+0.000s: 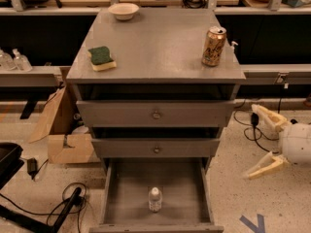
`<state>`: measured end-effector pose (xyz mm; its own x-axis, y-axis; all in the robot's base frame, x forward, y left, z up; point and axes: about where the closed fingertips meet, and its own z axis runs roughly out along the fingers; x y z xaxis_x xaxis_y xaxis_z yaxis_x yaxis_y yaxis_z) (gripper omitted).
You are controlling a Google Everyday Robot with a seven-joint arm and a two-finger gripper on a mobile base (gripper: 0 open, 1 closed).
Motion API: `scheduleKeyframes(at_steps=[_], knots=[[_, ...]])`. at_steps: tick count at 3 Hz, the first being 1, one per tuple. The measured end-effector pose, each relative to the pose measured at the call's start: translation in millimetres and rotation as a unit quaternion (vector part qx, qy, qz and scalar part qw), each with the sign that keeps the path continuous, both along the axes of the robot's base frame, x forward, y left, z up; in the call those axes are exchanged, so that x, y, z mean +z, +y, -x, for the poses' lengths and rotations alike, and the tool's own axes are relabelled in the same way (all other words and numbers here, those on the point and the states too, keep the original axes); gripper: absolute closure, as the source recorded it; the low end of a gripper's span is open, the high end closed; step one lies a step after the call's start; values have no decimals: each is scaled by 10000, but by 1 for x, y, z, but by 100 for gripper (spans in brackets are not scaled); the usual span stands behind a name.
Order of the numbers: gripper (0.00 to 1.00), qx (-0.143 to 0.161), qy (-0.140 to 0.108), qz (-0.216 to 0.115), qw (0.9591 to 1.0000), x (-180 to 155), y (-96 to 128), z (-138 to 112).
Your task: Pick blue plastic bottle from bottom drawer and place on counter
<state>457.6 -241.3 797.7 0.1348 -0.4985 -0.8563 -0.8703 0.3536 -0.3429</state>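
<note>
Grey drawer, one bottle, seemingly upright, pincer spread at right

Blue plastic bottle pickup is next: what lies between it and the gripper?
Camera view: the gripper, fingers open, hangs at right; only the bottom drawer side wall and floor lie between it and the bottle.

Counter: worn grey. Drawer: same grey. Bottle, lower centre: clear, white cap, pale bluish label. Can: gold, dark lettering. Sponge: green top, yellow base. Bowl: cream. Gripper, right edge: cream fingers spread apart, white body. Floor: speckled beige. Tape mark, lower right: blue. Box: tan.
</note>
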Motion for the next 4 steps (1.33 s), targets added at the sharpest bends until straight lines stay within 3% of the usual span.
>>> scheduleKeyframes(at_steps=[1,2,3,4], knots=[[0,23,139,52,9999,-25,14,0],[0,137,332,-202,9992,-100,51,6],[0,320,644,-507,9961,-207,100,13],[0,456,851,-733,9926,-277,133,11]])
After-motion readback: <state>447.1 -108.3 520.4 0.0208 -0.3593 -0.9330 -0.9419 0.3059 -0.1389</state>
